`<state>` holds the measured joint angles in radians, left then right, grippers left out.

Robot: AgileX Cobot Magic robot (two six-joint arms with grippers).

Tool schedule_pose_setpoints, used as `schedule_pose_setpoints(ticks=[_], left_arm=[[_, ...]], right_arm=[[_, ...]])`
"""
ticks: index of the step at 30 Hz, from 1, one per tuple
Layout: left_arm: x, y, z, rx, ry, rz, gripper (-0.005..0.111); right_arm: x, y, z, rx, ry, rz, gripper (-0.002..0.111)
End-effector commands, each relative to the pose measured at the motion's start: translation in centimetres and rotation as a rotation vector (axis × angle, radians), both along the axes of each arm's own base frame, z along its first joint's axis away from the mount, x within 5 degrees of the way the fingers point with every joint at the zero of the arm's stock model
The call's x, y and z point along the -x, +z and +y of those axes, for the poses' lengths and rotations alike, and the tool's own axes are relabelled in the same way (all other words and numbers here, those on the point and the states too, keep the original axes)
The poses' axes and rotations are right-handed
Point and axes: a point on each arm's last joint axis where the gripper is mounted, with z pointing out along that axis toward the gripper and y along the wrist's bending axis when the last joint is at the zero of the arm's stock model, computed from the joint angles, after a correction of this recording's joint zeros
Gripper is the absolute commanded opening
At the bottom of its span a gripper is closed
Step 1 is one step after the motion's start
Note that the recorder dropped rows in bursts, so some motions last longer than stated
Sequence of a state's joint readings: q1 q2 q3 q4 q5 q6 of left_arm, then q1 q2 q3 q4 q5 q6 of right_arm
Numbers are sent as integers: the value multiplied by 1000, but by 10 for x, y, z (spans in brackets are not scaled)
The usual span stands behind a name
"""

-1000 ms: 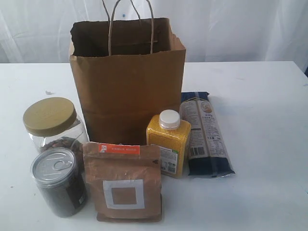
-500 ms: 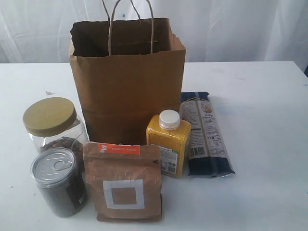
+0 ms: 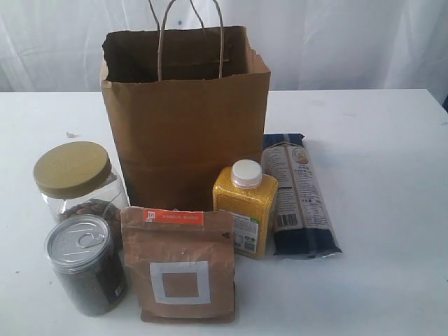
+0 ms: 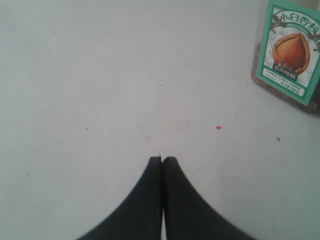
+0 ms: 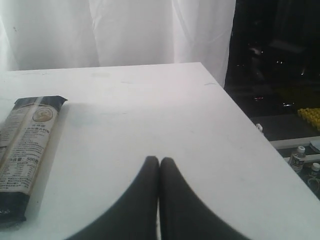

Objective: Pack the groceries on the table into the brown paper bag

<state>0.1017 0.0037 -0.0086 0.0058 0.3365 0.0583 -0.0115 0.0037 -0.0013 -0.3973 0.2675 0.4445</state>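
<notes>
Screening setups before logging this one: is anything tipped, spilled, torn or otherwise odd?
Only small things. The paper bag has a ragged, torn-looking top rim, and a small crumb lies on the table to its left. The noodle packet lies flat; nothing has spilled.

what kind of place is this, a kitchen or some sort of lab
Most likely a lab or test setup, not a kitchen: a plain white table, a white curtain hung behind it, and groceries like the noodle packet set out by a brown paper bag.
</notes>
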Motion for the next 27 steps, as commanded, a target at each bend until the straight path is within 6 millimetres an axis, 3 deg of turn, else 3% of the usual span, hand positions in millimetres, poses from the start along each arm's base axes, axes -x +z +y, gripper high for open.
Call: schedule_pose_setpoints(ticks=[1, 6, 9, 14, 22, 27], left_arm=[[0, -3, -1, 13, -7, 9, 0], [0, -3, -1, 13, -7, 9, 0], [0, -3, -1, 13, -7, 9, 0], [0, -3, -1, 13, -7, 9, 0], [0, -3, -1, 13, -7, 9, 0], [0, -3, -1, 13, -7, 9, 0]], right_arm=[[0, 0, 0, 1, -6, -6, 0], [-1, 11, 5, -41, 45, -132, 0], [0, 32, 12, -151, 137, -369, 0], [10, 58, 21, -141, 264, -660, 0], [15, 65, 23, -174, 303, -753, 0], [28, 82, 28, -281, 421, -937, 0]])
